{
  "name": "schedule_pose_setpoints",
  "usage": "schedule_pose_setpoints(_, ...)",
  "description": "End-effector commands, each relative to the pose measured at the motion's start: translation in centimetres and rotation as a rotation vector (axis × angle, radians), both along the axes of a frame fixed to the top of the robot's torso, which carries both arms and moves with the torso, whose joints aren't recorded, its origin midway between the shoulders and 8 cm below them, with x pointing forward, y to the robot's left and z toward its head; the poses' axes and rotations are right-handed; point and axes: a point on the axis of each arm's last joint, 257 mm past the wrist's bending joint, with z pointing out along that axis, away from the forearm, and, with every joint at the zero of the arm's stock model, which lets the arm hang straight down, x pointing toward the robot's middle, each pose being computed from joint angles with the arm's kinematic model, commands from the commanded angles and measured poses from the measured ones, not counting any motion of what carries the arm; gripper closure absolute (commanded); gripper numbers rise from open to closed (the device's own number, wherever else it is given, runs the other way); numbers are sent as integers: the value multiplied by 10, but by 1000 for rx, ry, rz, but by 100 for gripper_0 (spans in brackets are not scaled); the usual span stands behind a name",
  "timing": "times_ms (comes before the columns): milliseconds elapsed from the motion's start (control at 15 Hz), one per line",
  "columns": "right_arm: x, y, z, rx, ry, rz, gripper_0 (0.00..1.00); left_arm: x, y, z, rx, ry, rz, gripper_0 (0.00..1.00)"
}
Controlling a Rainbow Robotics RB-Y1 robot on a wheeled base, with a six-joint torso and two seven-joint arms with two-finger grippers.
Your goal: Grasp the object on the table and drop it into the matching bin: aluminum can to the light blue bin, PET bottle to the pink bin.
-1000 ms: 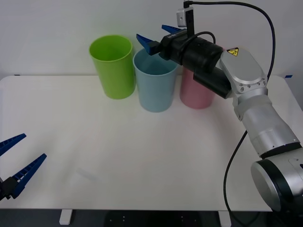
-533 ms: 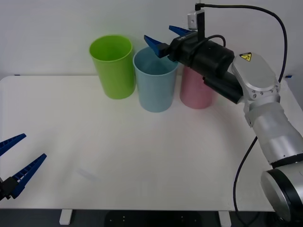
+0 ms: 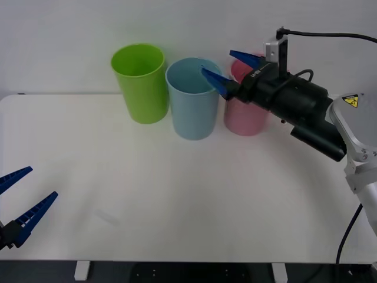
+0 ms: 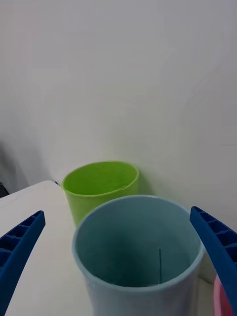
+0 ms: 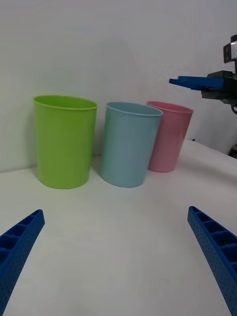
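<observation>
White table [image 3: 177,194], wide, w/ three bins in a row at far edge: lime green bin [image 3: 140,82], light blue bin [image 3: 193,97], pink bin [image 3: 242,112] partly behind R arm. Right gripper [image 3: 231,72] up above rims, at blue bin, fingers apart, nothing betw. them. Left gripper [image 3: 17,203] low at near-left edge, fingers spread, empty. Can: can't tell where; blue bin interior only partly visible.
</observation>
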Motion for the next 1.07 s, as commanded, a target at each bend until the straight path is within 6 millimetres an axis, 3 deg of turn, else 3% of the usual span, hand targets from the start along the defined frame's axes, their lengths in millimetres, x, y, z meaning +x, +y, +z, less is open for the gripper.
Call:
schedule_pose_setpoints(67,-25,-22,-11,-24,-4,25,0,0,0,0,0,0,0,0)
schedule_pose_setpoints(267,-45,-47,-26,-57,1,45,0,0,0,0,0,0,0,0)
schedule_pose_setpoints(733,-78,-120,-84,-223,-34,-14,0,0,0,0,0,0,0,0)
schedule_pose_setpoints(1067,-121,-170,-116,-288,-5,-23,0,0,0,0,0,0,0,0)
